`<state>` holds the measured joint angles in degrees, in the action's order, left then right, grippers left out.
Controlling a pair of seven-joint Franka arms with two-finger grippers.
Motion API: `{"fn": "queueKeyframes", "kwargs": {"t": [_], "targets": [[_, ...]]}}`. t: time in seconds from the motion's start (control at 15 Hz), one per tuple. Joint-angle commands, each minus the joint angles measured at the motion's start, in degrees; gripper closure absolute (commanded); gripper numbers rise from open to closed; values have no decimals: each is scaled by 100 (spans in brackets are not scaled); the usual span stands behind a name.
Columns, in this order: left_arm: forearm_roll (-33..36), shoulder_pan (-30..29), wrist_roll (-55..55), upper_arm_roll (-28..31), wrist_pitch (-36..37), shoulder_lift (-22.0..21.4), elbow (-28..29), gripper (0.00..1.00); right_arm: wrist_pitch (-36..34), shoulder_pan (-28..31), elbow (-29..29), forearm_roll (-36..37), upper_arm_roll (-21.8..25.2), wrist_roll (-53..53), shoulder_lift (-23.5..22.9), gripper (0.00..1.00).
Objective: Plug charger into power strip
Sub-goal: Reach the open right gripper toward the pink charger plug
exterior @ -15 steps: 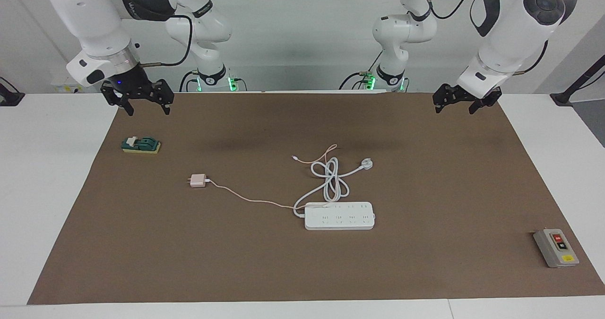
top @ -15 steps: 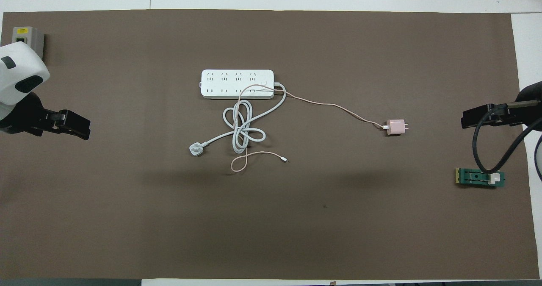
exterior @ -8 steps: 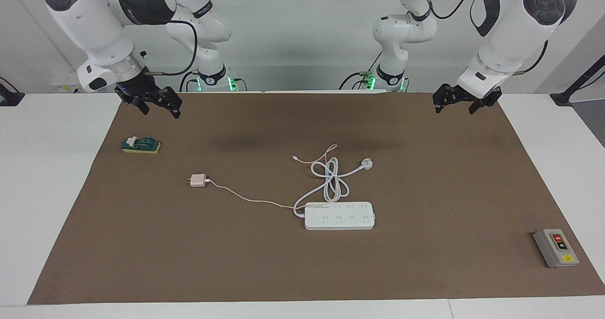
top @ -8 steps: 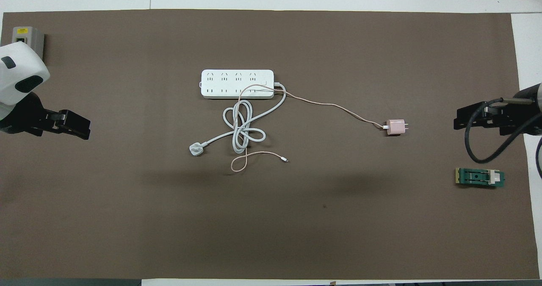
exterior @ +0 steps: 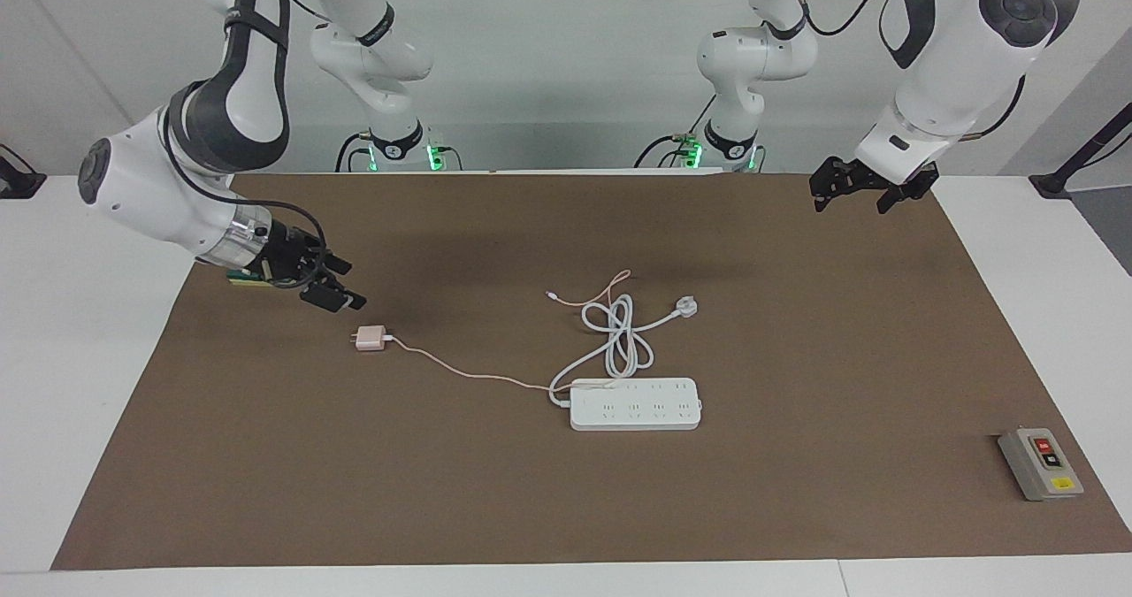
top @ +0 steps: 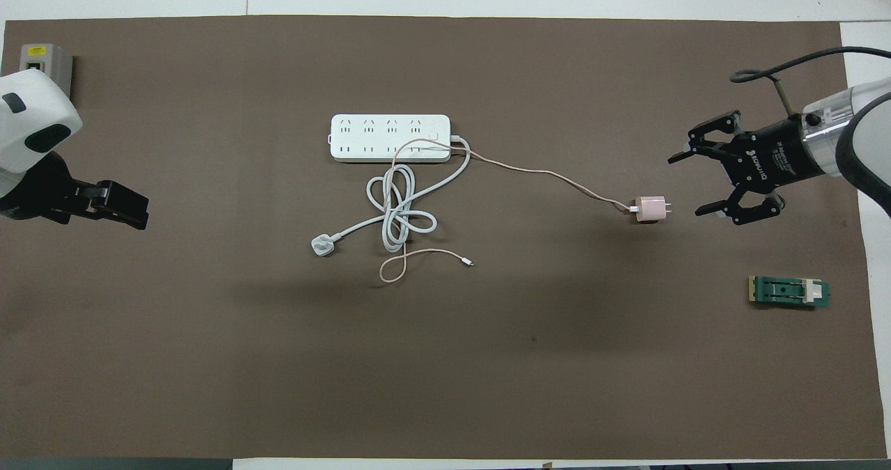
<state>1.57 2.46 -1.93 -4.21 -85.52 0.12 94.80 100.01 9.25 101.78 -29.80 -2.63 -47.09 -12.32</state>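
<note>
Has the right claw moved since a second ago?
Yes. The right claw has swung in over the mat toward the charger, farther from the green block; it is open and not touching the charger.

Facing cam: high, across the table, looking at the arm bases, whole mat in frame. Overhead cam: above the robots' end, steeply down, same mat edge to edge. Both share the strip mid-mat, views half a turn apart.
</note>
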Motion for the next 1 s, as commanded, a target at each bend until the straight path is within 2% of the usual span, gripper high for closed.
{"fn": "queueKeyframes", "kwargs": {"t": [0.0,0.33,0.53,0.93], "targets": [[45,-79,-70,-44,-52,-135,118,0,150,216,-17,-245,-62,-143,-444,0],[45,-79,-70,-44,-35,-135,109,0,212,507,-71,-1115,-54,-116,-1254,0],[45,-79,-70,-44,-44,-135,109,0,168,560,-62,-1379,-54,-125,-1448,0],[45,-79,-70,-44,-52,-135,118,0,177,612,-36,-1327,-45,323,-1712,0]]}}
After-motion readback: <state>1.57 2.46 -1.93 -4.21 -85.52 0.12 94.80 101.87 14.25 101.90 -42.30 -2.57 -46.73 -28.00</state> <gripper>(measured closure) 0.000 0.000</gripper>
